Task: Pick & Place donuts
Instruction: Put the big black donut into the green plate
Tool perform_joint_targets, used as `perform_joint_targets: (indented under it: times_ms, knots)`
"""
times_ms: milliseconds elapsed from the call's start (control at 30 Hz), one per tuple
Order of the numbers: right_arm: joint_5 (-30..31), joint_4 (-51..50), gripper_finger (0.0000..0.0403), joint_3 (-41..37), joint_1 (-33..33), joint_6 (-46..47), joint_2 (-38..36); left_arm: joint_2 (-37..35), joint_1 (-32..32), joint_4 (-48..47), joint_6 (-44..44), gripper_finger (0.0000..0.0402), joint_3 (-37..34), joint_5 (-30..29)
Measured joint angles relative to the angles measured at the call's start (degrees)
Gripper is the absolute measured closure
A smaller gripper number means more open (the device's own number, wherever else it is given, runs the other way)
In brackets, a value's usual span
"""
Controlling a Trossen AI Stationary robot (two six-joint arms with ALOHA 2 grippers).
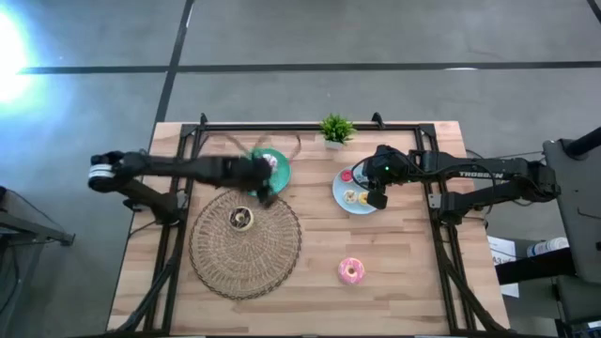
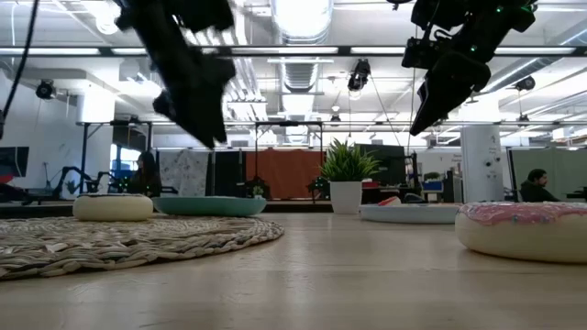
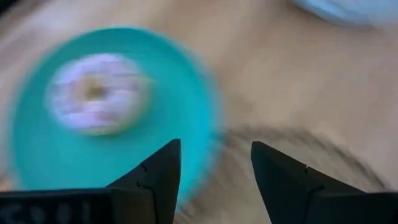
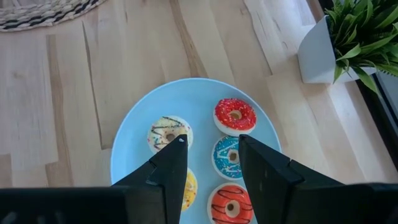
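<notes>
Donuts are spread over four spots. A pale pink-white sprinkled ring donut (image 3: pixel 96 92) lies on the round teal plate (image 3: pixel 37 149), a dark brown iced one (image 1: pixel 241 219) sits at the middle of the big round woven straw mat (image 1: pixel 216 263), and a bright pink one (image 1: pixel 352 270) rests alone on the bare wooden table (image 1: pixel 404 291), well apart from both arms. Five tiny iced rings share the round light-blue plate (image 4: pixel 134 124): red (image 4: pixel 235 116), white with dark stripes (image 4: pixel 168 132), blue (image 4: pixel 225 155), orange (image 4: pixel 229 208) and a partly hidden yellow one.

My left gripper (image 3: pixel 216 171) hangs above the near rim of the teal plate with its fingers spread and nothing between them; I judge its donut is set down. It is blurred, so I would let it lift straight up and clear before swinging anywhere, to avoid dragging the plate.

My right gripper (image 4: pixel 213 155) hovers over the light-blue plate, jaws partly parted and empty, straddling the blue ring. These rings nearly touch one another, so I would descend vertically, centred on one ring only, with the fingers turned so neither lands on the striped or red neighbour, then close gently and lift straight. A skewed approach could shove the others off the plate.
</notes>
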Motion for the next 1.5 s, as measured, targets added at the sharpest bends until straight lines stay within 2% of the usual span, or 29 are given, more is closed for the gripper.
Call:
perform_joint_targets:
  times_ms: [133,200,267,333,400,800,1267,1500]
  knots:
    - [0.04,0.14,0.0266,0.00,0.00,-0.16,0.00,-1.96,-14.08,-5.16,4.52,0.0232,-0.08,0.20]
    - [0.10,0.20,0.0266,0.00,0.02,-0.31,0.00,-1.69,-20.74,-9.10,1.79,0.0232,-0.35,-2.30]
    - [0.13,0.56,0.0266,0.00,0.00,-0.63,0.00,-1.05,-26.10,-11.57,-2.64,0.0232,-1.05,-7.21]
    - [0.16,0.72,0.0266,0.00,0.00,-1.30,0.00,-0.40,-29.73,-13.34,-7.54,0.0232,-1.82,-12.22]
    - [0.16,1.08,0.0266,0.00,0.00,-1.92,0.00,-0.09,-31.68,-13.97,-11.33,0.0232,-2.53,-14.00]
    - [0.16,3.30,0.0266,0.00,0.00,-3.00,0.00,0.01,-32.03,-11.85,-18.27,0.0232,-10.70,-6.92]
    - [1.20,3.28,0.0266,0.00,-0.04,-2.57,0.00,0.01,-30.36,-7.81,-14.24,0.0232,-15.23,-8.10]
    - [2.47,3.26,0.0266,0.00,-0.04,-1.74,0.00,0.01,-28.59,-3.67,-16.56,0.0240,-17.84,-7.85]
